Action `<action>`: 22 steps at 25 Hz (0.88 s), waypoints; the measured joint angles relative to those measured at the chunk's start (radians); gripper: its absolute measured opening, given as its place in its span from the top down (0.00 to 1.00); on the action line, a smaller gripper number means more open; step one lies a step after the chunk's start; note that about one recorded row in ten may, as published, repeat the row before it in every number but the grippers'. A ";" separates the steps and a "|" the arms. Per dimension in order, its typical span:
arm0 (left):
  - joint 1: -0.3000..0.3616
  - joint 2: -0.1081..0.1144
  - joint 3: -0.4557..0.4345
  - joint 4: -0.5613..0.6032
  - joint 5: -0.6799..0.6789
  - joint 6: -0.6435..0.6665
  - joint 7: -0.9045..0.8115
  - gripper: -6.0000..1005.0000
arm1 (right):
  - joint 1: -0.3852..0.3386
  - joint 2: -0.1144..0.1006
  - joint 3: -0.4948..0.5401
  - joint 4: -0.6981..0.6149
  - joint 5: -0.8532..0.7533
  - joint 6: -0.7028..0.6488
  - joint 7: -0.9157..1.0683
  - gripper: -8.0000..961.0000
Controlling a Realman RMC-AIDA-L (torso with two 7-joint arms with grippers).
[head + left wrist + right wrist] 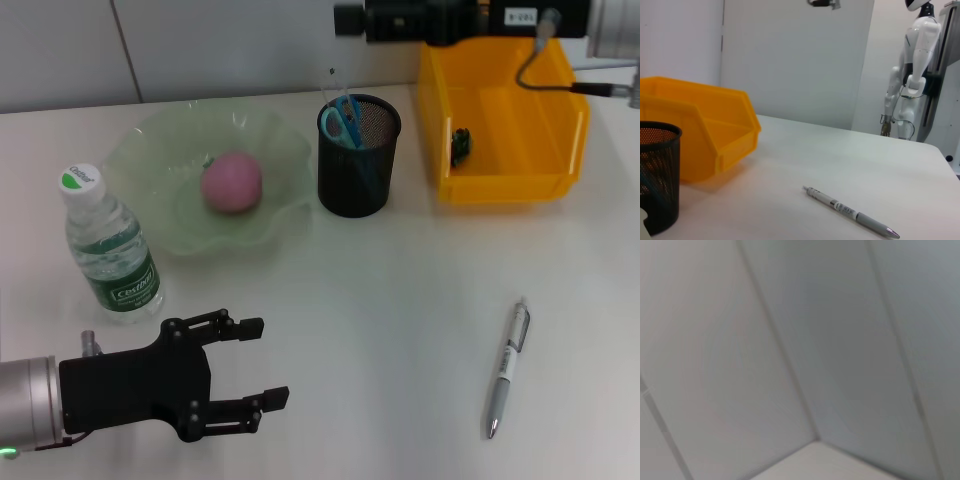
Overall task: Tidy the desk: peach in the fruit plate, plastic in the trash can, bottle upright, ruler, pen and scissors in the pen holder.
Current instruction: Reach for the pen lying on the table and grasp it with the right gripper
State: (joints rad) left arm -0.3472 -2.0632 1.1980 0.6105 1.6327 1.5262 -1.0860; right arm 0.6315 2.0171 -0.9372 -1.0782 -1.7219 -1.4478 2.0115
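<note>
Hovering my left gripper (265,362) with fingers spread wide, I am seeing the bottle (108,246) just behind it and the pen (507,366) well off to its right.

Head view looks down; left wrist low, sharing pen (508,366); right wrist faces wall.

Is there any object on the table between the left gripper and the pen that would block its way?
Nothing visible does. The left gripper is open, low over the near left of the table; only bare surface lies between it and the pen. The water bottle stands upright behind the gripper.
</note>
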 joint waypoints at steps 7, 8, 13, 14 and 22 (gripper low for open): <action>-0.001 -0.002 0.000 0.000 0.001 0.000 0.000 0.20 | 0.008 -0.035 0.008 -0.163 -0.191 -0.221 0.139 0.18; -0.001 -0.002 0.000 0.000 0.001 0.000 0.000 0.20 | 0.008 -0.035 0.008 -0.163 -0.191 -0.221 0.139 0.18; -0.001 -0.001 0.000 -0.001 0.001 0.000 -0.001 0.20 | 0.051 -0.042 0.003 -0.222 -0.347 -0.357 0.217 0.18; -0.001 -0.002 0.001 -0.001 0.001 -0.001 -0.001 0.20 | 0.063 -0.044 0.002 -0.223 -0.370 -0.378 0.229 0.18; -0.001 -0.002 0.001 -0.002 0.001 -0.003 -0.003 0.20 | 0.136 -0.049 -0.064 -0.243 -0.588 -0.550 0.234 0.18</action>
State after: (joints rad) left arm -0.3482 -2.0648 1.1986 0.6089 1.6337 1.5231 -1.0888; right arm 0.7676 1.9683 -1.0009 -1.3209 -2.3103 -1.9974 2.2455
